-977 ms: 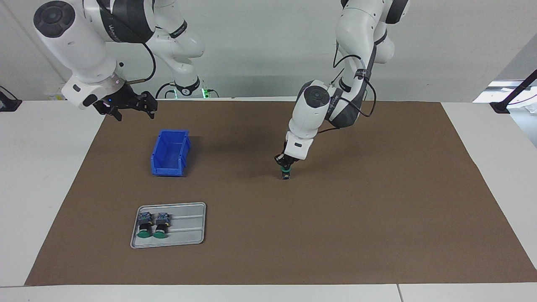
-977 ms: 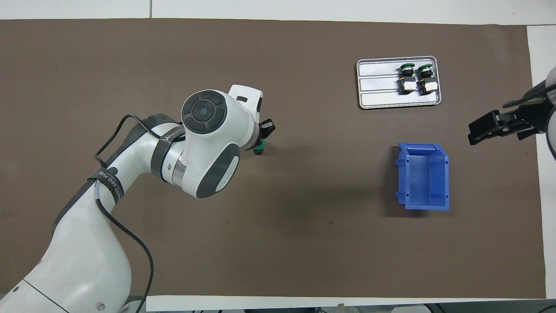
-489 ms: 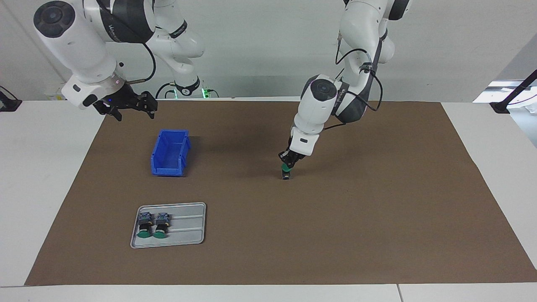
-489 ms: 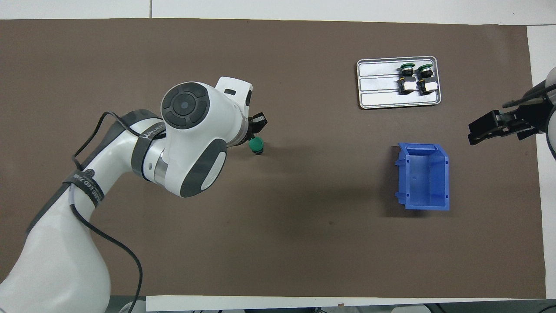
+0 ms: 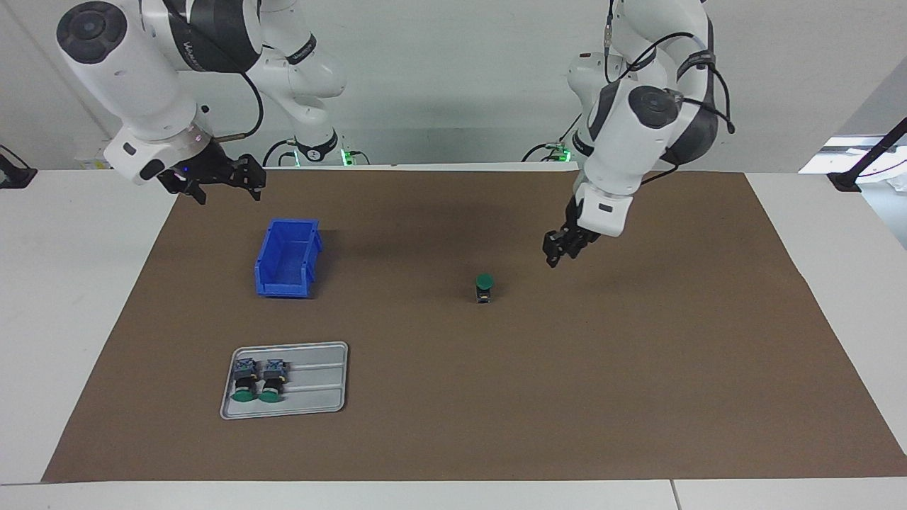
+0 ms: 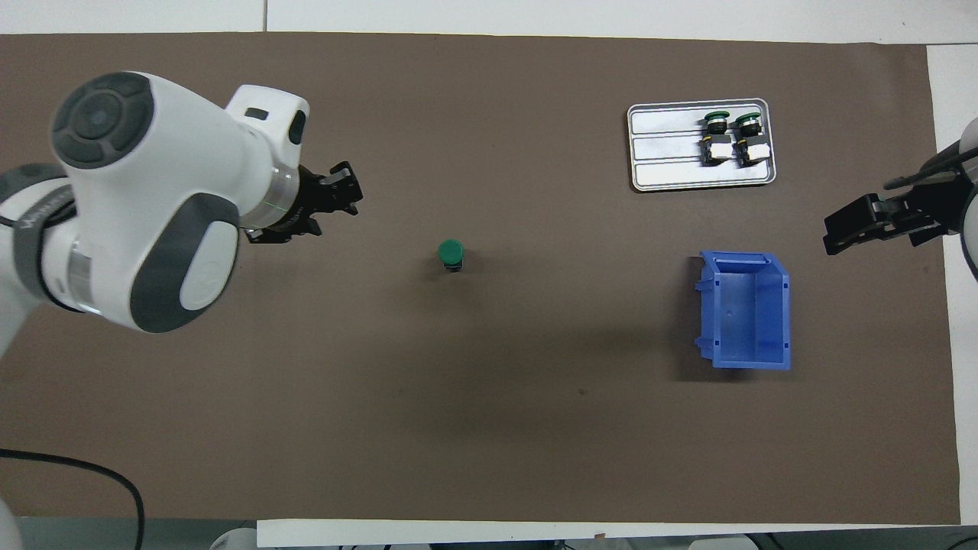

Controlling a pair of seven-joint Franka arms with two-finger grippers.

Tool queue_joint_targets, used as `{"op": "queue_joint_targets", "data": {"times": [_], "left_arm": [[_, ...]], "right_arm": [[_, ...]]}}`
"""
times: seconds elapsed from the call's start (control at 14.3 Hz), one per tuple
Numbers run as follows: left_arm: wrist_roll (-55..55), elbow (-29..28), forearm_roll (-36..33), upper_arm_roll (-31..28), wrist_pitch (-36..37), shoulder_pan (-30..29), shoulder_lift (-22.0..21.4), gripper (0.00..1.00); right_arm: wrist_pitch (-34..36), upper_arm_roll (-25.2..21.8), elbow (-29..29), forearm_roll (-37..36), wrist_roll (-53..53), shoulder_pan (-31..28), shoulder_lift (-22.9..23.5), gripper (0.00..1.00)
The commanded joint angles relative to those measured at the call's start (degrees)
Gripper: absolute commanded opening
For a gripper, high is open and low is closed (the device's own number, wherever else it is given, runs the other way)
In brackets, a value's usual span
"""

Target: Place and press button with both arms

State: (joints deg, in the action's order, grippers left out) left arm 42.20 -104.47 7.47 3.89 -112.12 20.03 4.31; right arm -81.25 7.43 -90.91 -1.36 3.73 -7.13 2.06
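The button (image 5: 483,287) is a small switch with a round flat green cap on a dark body, standing alone on the brown mat (image 5: 638,368) of the desk, below and well apart from the left gripper (image 5: 559,249). A second ago those jaws were nearly shut just above its cap; now they are parted, empty and raised toward the left arm's end. It stands upright, long axis vertical, cap up, while the waiting right gripper (image 5: 225,180) hangs with jaws apart over the mat's edge.

left gripper (image 5: 556,255): raised, held empty above the mat
right gripper (image 5: 225,178): parked aloft, fingers spread, empty
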Motion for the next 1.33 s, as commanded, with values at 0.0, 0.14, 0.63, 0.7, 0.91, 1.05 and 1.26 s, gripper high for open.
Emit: {"op": "queue_joint_targets", "data": {"times": [0.0,0.14,0.63,0.7,0.91,1.05,1.26], "left_arm": [[-7.6,-0.8,-0.8,0.3,5.3,-7.3,-4.2,0.99],[-13.8,-0.3,-0.8,0.3,8.9,-12.2,-5.8,1.00],[-27.8,8.7,-9.4,0.2,22.8,-21.1,-6.3,1.00],[-28.8,10.4,-9.4,0.3,24.3,-22.1,-6.1,1.00],[-30.5,18.9,-9.8,0.2,31.4,-23.5,-2.2,1.00],[-35.0,20.8,-9.9,0.2,33.1,-23.5,-1.0,1.00],[-35.6,20.4,-9.9,0.2,30.4,-23.4,-1.1,1.00]], "right_arm": [[-0.8,0.2,-1.5,0.6,1.2,-0.7,-1.2,1.00],[-0.8,0.2,-1.5,0.6,1.2,-0.7,-1.2,1.00],[-0.8,0.2,-1.5,0.6,1.2,-0.7,-1.2,1.00],[-0.8,0.2,-1.5,0.6,1.2,-0.7,-1.2,1.00],[-1.3,0.1,-1.3,0.4,1.0,-0.9,-1.2,1.00],[-3.8,0.7,-1.0,1.3,0.6,0.4,-1.0,1.00],[-7.2,1.8,2.3,5.2,-13.9,7.8,2.3,1.00]]}}
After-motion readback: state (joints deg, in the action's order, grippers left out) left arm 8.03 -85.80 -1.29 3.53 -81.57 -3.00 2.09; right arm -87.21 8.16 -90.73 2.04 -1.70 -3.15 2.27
